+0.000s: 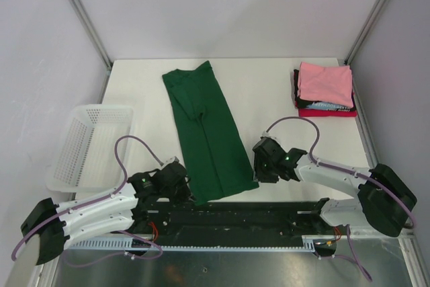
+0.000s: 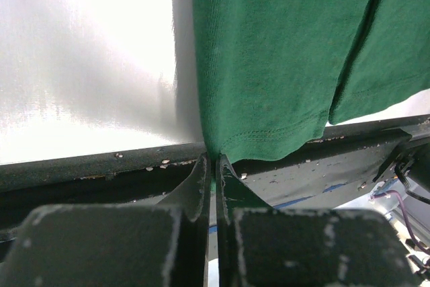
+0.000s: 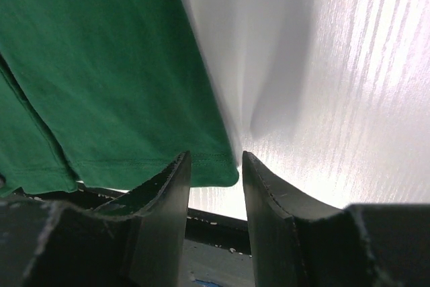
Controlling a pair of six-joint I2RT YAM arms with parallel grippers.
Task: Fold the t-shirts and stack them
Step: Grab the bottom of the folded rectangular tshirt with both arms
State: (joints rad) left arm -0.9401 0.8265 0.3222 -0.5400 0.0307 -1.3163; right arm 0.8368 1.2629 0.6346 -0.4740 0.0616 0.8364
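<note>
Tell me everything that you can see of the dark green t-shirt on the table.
The dark green t-shirt is plain, soft knit cloth, folded lengthwise into a long narrow strip with a crease down its middle. It lies flat on the white table, slightly slanted, and its stitched hem reaches the near edge. The left gripper is shut on the hem's left corner. The right gripper has its jaws apart around the right corner and is not pinching it yet.

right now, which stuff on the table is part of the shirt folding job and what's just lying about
In the job:
green shirt, laid out in the middle
stack of folded shirts, pink on top, far right

Lying about:
white basket, left side
</note>
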